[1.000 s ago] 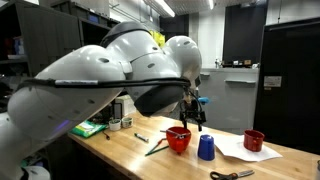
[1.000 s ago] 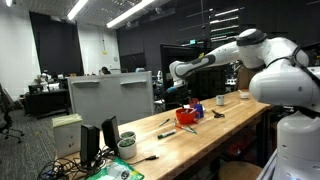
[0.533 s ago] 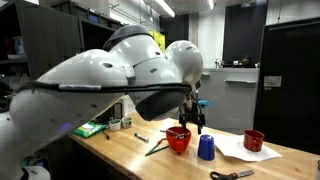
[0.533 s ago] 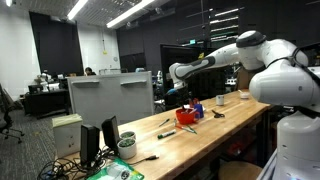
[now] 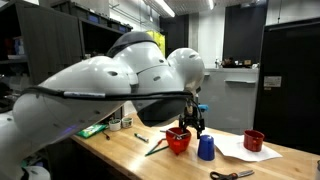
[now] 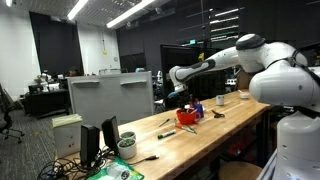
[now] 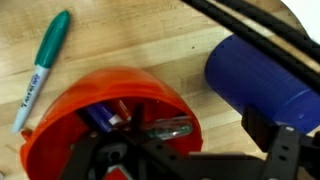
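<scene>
In an exterior view the robot's own white arm fills the left half and hides the bench behind it; the gripper hangs just above a red bowl, jaws spread and holding nothing, with a blue cup just beside the bowl. In an exterior view from farther off, the bowl and gripper are too small to separate cleanly. In the wrist view dark gripper parts cover the bowl's lower half, blurred pens lie inside it, and a green marker lies on the wooden table just beside its rim
</scene>
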### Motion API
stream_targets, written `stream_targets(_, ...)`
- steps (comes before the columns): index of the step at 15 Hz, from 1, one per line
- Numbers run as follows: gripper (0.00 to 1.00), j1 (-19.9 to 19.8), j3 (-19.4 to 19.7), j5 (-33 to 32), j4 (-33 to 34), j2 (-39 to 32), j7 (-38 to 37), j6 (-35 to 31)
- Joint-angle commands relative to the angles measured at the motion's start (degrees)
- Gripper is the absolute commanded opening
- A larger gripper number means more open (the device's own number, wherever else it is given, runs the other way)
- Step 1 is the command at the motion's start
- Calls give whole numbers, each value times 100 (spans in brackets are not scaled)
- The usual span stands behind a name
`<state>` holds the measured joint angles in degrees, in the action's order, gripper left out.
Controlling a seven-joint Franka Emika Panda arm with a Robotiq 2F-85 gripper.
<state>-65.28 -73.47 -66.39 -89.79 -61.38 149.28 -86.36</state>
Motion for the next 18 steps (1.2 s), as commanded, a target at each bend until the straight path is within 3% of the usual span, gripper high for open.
stream_targets(1, 68, -66, -201, -250, -11, -244, 0, 151)
stream_targets(10, 1, -50, -242, -355, -22, -253, 0, 147)
stream_targets(12, 5, -95, -305, -471, -84, -251, 0, 111)
stream_targets(14, 0, -66, -343, -636, -88, -247, 0, 96)
stream_targets(18, 1, 13, -500, -908, -87, -259, 2, 95)
